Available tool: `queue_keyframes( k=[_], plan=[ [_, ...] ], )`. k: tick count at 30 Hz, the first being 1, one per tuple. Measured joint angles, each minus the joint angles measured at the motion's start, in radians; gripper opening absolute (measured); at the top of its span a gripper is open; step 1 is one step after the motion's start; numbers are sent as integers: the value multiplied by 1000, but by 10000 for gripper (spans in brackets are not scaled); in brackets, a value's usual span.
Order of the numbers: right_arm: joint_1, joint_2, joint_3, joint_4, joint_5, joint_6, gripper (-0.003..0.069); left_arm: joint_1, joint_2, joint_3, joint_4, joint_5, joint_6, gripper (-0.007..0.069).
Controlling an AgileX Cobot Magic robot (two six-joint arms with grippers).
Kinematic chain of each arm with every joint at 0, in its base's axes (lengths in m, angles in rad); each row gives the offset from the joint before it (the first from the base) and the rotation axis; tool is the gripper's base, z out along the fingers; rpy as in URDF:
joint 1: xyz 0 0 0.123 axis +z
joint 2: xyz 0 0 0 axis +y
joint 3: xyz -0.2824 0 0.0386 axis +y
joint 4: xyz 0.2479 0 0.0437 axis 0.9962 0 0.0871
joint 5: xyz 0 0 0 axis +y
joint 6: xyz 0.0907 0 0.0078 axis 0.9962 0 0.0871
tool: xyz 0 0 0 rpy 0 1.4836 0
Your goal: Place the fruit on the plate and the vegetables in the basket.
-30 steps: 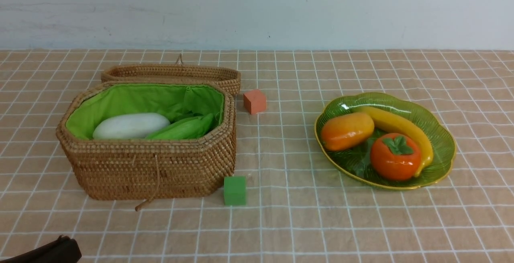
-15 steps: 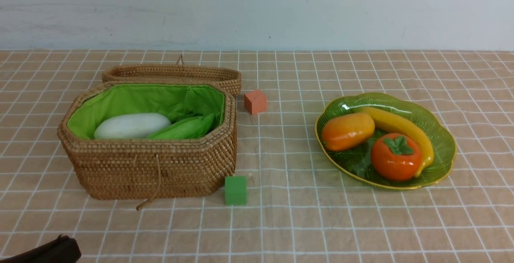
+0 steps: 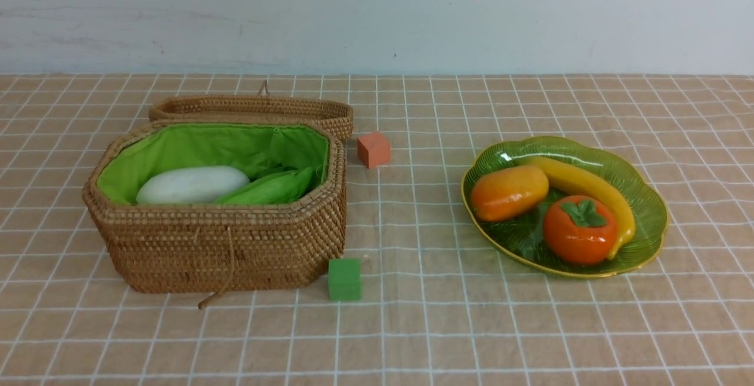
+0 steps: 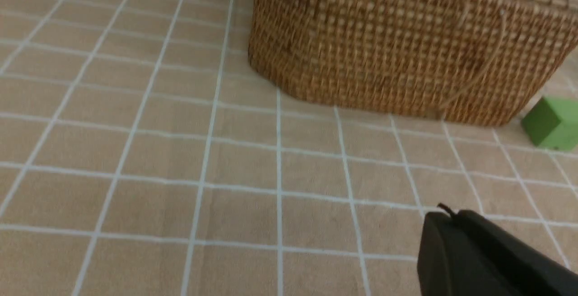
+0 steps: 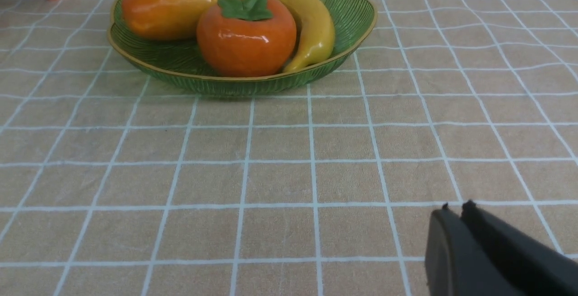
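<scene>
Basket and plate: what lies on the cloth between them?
In the front view, two cubes lie on the checked tablecloth between the basket and the plate. The orange cube and the green cube sit close beside the basket.

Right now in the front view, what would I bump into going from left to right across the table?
Basket → green cube → orange cube → plate holding mango, then persimmon.

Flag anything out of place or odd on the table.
Nothing looks spilled or damaged. Only two foam cubes lie loose on the cloth: an orange cube beside the basket's lid and a green cube at its front corner.
</scene>
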State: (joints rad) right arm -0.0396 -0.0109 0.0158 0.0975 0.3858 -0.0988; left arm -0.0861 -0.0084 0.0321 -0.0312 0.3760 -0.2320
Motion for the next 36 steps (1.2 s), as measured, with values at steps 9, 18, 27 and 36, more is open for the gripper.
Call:
queue_keyframes(
  k=[9,18,27,36],
  plan=[
    [0,0,0,0,0,0,52,0,0,-1,2,5,0,-13],
    [0,0,0,0,0,0,62,0,0,-1,2,6,0,-13],
    [0,0,0,0,0,0,73,0,0,-1,2,6,0,-10],
    [0,0,0,-1,0,0,85,0,0,-1,2,6,0,-6]
  ],
)
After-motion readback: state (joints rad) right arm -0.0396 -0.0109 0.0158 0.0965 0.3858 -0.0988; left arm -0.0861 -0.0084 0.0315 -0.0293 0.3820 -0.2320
